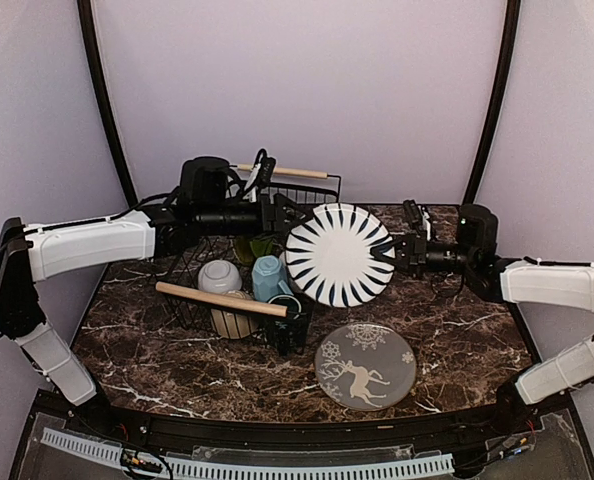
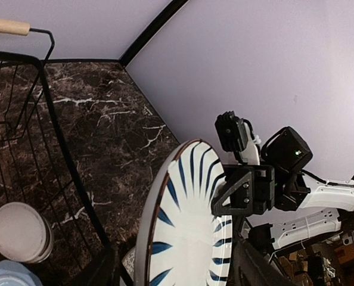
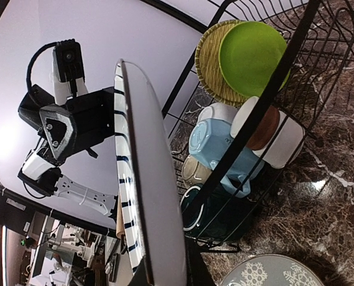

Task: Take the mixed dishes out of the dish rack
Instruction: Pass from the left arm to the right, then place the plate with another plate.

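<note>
- Top view: the striped plate (image 1: pixel 339 255) is up in the air on its edge, just right of the dish rack (image 1: pixel 217 297) and clear of the wires. The left gripper (image 1: pixel 280 222) is at its left rim and the right gripper (image 1: pixel 388 250) at its right rim. I read this as a mid-air hand-over, with the plate out of the rack but not yet set down.
- Same view, room to move: there's bare marble table (image 1: pixel 457 340) to the right and front. The grey deer plate (image 1: pixel 365 366) lies flat just below the striped one. So the set-down wants either a clean stack on it or a spot well beside it, not a clip on its rim.
- Left wrist view: the right gripper's black fingers are closed over the plate's far rim, so it has hold. One dark finger of the left gripper shows at the bottom beside the plate's face. Whether it presses or stands off, I can't tell.
- Right wrist view: the plate is edge-on and runs down between the right gripper's own fingers. Behind it the rack holds lime-green plates (image 3: pixel 251 56), a light blue mug (image 3: pixel 216 146), a brown-white cup (image 3: pixel 257 128) and a dark green mug (image 3: pixel 207 217).
- A rack wire stands just beside the plate's rim. The next move calls for the left fingers to be surely off. Then the right arm carries the plate rightward, away from the wires, and tips it flat.
</note>
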`<state>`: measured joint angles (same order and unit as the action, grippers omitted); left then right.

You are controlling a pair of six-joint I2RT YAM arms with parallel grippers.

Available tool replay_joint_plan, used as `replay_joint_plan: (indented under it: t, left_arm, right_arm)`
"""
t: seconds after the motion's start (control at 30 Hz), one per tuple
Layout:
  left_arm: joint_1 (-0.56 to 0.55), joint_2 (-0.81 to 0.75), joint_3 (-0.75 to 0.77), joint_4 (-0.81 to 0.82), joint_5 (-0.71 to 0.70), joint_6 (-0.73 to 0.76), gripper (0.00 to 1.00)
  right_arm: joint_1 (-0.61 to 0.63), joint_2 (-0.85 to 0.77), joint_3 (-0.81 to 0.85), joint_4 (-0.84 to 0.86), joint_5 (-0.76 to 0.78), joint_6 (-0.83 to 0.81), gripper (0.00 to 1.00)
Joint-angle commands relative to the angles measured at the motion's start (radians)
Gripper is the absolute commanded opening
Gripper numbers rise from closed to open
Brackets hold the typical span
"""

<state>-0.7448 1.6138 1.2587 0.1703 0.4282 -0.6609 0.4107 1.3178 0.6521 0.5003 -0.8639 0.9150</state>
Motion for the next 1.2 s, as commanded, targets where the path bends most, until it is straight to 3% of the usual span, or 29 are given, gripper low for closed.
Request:
replay_joint_plan:
  t: [0.0, 0.03, 0.17, 0.37, 0.5, 0.73, 1.17]
  left_arm:
    - [-0.005, -0.038, 0.039, -0.009, -0.010, 0.032, 0.72]
    - [-0.005, -0.043, 0.041, -0.021, -0.017, 0.044, 0.79]
    - [-0.005, -0.060, 0.052, -0.077, -0.054, 0.087, 0.90]
    - [0.003, -0.078, 0.056, -0.116, -0.097, 0.118, 0.93]
    - [0.024, -0.077, 0.056, -0.101, -0.085, 0.103, 0.93]
    - [0.030, -0.058, 0.072, -0.107, -0.079, 0.103, 0.93]
    - [0.030, -0.065, 0.065, -0.123, -0.076, 0.102, 0.93]
  right_arm:
    - [-0.072, -0.104, -0.014, 0.076, -0.035, 0.021, 0.00]
    - [-0.095, -0.126, -0.019, 0.054, -0.042, 0.014, 0.00]
    - [-0.220, -0.237, -0.023, -0.158, -0.050, -0.085, 0.00]
    - [-0.321, -0.342, 0.001, -0.612, 0.076, -0.369, 0.00]
    - [-0.322, -0.320, -0.009, -0.751, 0.090, -0.447, 0.00]
    - [-0.280, -0.239, -0.045, -0.802, -0.089, -0.518, 0.00]
    - [-0.090, 0.001, -0.071, -0.760, -0.107, -0.539, 0.00]
